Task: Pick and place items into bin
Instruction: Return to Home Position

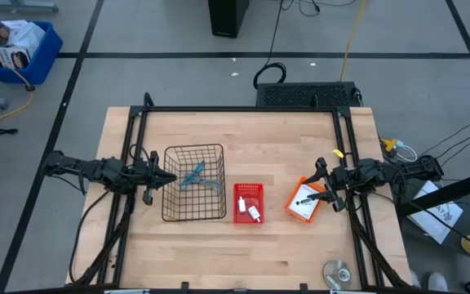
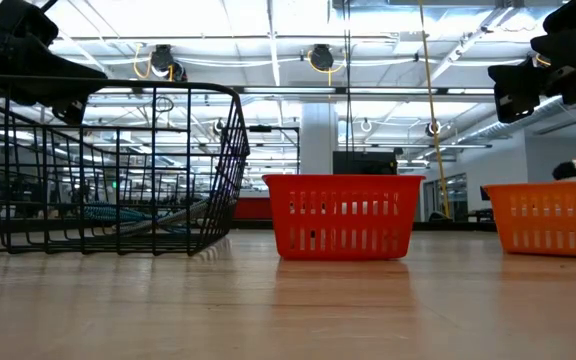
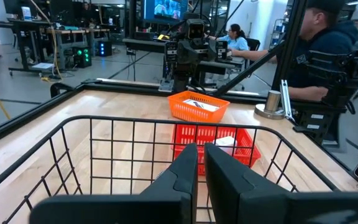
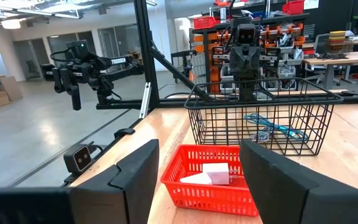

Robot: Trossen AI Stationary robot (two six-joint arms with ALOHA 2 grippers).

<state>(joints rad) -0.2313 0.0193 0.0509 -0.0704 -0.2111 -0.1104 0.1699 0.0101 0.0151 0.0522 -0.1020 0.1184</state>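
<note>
A black wire basket (image 1: 194, 148) stands left of the table's middle. A bundled blue cable (image 1: 192, 174) and a bundled grey cable lie in it. A small red basket (image 1: 238, 204) beside it holds two small white items (image 1: 253, 212). An orange basket (image 1: 290, 206) farther right holds a flat white printed card packet (image 1: 304, 198). My left gripper (image 1: 170, 178) is shut and empty, its fingertips above the wire basket's left side (image 3: 104, 143). My right gripper (image 1: 323, 184) is open and empty, raised by the orange basket's right edge.
A silver disc-shaped object (image 1: 338, 272) lies at the table's near right corner. Black frame rails (image 1: 137, 122) run along the left, right and far edges. People sit beyond the table in the left wrist view (image 3: 319, 50). Bare wood lies near the front edge.
</note>
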